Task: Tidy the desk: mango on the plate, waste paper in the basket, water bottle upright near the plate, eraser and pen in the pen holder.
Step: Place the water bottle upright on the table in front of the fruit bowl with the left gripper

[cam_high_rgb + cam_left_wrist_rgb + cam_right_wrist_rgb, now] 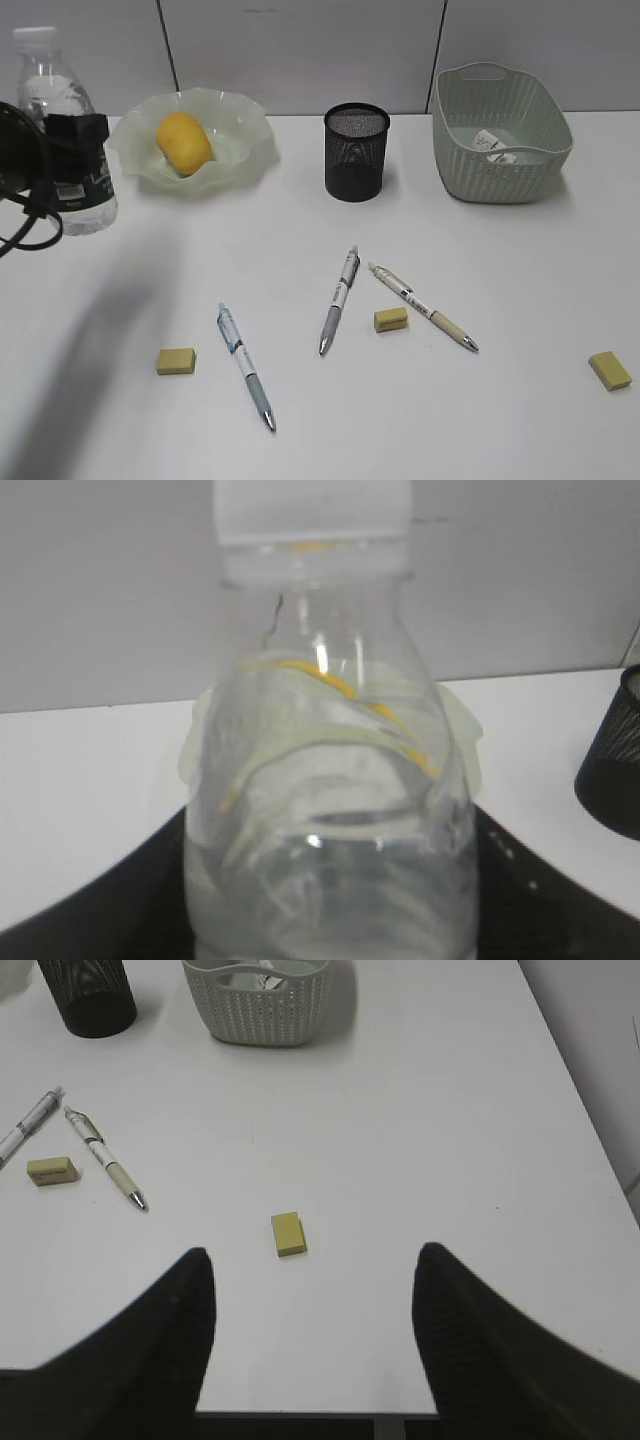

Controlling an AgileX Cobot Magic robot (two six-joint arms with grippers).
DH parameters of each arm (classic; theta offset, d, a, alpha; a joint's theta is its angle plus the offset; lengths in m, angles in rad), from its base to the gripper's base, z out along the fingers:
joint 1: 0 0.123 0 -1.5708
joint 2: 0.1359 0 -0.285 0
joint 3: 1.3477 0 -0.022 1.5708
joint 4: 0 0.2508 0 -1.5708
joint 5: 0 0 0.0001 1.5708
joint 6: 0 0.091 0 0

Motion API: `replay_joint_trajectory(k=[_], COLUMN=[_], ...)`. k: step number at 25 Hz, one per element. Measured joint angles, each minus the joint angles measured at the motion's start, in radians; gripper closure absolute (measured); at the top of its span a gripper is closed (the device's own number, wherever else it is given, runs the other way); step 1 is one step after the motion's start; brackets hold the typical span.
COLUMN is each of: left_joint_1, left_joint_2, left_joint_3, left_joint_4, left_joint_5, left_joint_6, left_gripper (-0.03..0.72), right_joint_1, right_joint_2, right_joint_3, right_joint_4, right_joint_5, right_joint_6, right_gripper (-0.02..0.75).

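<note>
The water bottle (55, 100) is held upright in the air over the desk's (480, 430) far left, beside the plate (250, 130) that holds the mango (183, 142). My left gripper (72, 135) is shut on the bottle (330, 830), a black finger (100, 900) on each side. The waste paper (495, 143) lies in the basket (500, 175). Three pens (245, 365) (340, 300) (422, 306) and three erasers (176, 361) (391, 319) (610, 370) lie on the desk in front of the pen holder (356, 152). My right gripper (315, 1270) hangs open over the near edge, an eraser (288, 1234) just ahead of it.
A grey panel wall runs behind the desk. In the right wrist view the desk's right edge (580, 1110) and near edge show, with the basket (265, 1015) and pen holder (88, 995) far ahead. The right arm is outside the exterior view.
</note>
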Motion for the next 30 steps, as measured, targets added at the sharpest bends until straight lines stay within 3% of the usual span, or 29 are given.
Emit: replay_joint_trajectory(k=[13,19,30], left_joint_1=[0.0,0.0,0.001], left_joint_2=[0.285,0.434,0.61], left_joint_3=[0.008,-0.013,-0.178], left_joint_4=[0.02,0.02,0.02], left_joint_5=[-0.531,-0.539,-0.546], left_joint_6=[0.015,0.031,0.032], left_gripper=[0.175,0.175,0.175], right_joint_1=[0.0,0.0,0.0], right_joint_2=[0.0,0.0,0.0], right_joint_3=[0.0,0.0,0.0], right_joint_4=[0.0,0.0,0.0], right_joint_5=[0.0,0.0,0.0], right_joint_6=[0.0,0.0,0.0], right_gripper=[0.244,0.244,0.244])
